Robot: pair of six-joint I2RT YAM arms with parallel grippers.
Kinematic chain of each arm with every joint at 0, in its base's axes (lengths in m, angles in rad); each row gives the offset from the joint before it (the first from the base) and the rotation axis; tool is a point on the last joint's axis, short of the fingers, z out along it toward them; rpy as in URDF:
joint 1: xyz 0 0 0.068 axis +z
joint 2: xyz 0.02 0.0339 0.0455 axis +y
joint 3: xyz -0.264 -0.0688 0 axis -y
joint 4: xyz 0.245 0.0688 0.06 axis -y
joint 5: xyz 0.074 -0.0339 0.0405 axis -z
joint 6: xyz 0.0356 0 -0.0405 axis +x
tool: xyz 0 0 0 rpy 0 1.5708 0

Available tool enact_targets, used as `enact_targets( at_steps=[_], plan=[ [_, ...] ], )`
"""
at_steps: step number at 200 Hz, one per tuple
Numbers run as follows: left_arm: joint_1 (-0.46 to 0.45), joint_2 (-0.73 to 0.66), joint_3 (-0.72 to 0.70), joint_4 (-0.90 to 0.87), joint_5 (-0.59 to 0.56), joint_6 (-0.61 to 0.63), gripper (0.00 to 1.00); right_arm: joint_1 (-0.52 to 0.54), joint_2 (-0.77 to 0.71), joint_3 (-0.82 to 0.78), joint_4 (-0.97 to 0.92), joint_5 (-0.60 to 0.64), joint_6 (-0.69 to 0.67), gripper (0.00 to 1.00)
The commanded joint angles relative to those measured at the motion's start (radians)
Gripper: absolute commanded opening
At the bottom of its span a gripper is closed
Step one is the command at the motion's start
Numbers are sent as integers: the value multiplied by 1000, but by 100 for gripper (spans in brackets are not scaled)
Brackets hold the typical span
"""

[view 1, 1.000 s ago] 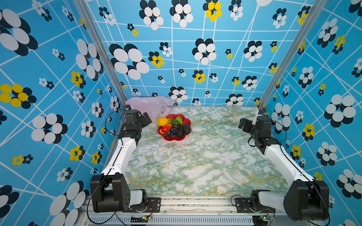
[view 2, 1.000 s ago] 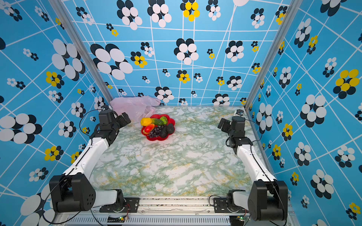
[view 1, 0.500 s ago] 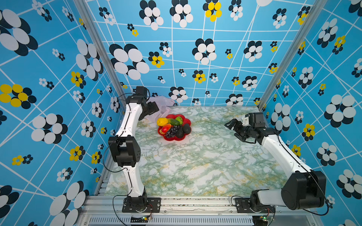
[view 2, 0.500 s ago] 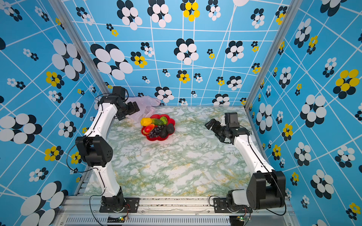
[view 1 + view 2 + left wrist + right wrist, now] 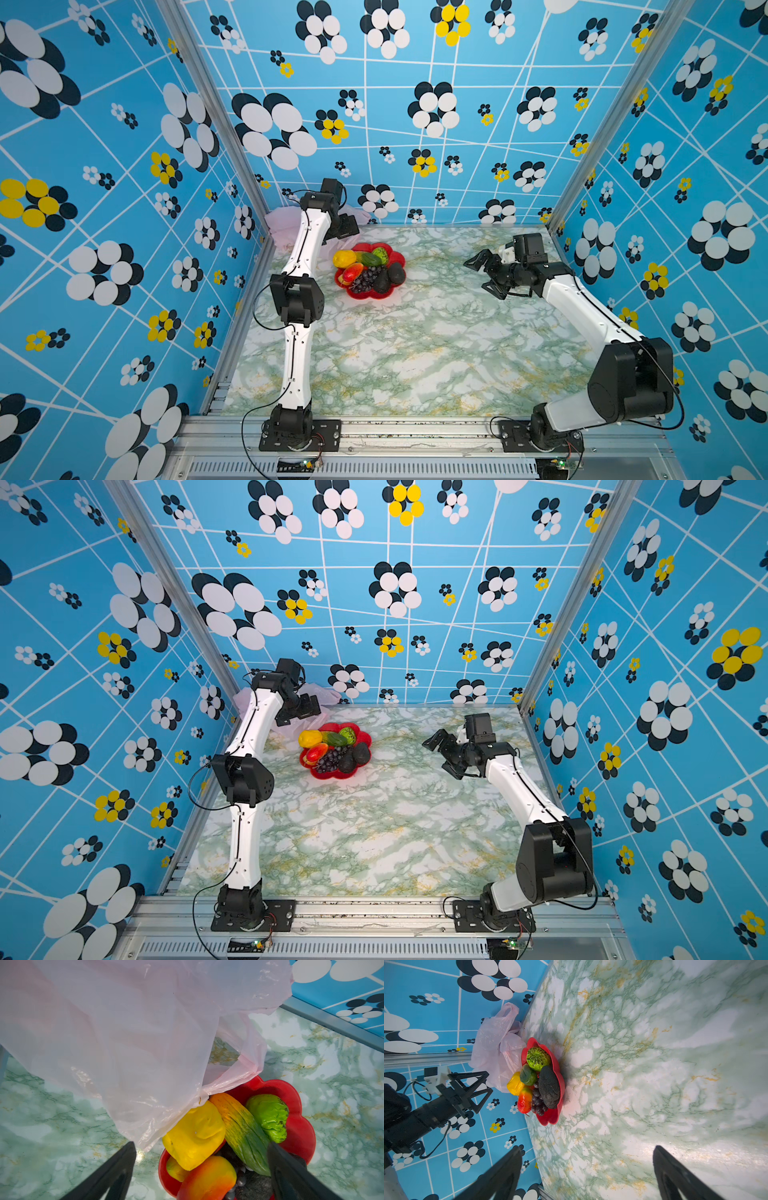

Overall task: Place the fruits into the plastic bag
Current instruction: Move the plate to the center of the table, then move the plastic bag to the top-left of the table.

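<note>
– Left wrist view: where are the fruits (image 5: pixel 195 1136)?
– Heaped in the red dish (image 5: pixel 299 1093) near the worktop's (image 5: pixel 415 353) far left corner, the plastic bag (image 5: pixel 124 1032) draped onto the yellow one
– And the hands?
– Both gape wide, empty: left hand (image 5: pixel 200 1145) above the dish, right hand (image 5: pixel 484 272) near the right edge

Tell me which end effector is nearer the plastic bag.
Left. The left end effector hangs open at the edge of the plastic bag, by the red dish; the right end effector is open, far across the table.

fruits (image 5: pixel 368 272) heaped in dish (image 5: pixel 365 296), pink bag (image 5: pixel 277 228) beside
</note>
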Motion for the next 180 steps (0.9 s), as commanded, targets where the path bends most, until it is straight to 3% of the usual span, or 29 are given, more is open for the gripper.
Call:
enact_targets(
  at_steps=[1, 42, 120, 180],
  plan=[
    [-11, 24, 7, -1, -110, 21, 99, 5, 17, 30, 4, -16, 14, 99],
    [-1, 32, -15, 51, -168, 12, 100, 11, 11, 0, 19, -14, 26, 99],
    [34, 98, -15, 93, -147, 7, 87, 12, 24, -9, 17, -8, 24, 99],
    [35, 147, -34, 81, -147, 22, 93, 23, 59, -16, 35, -16, 39, 99]
  ],
)
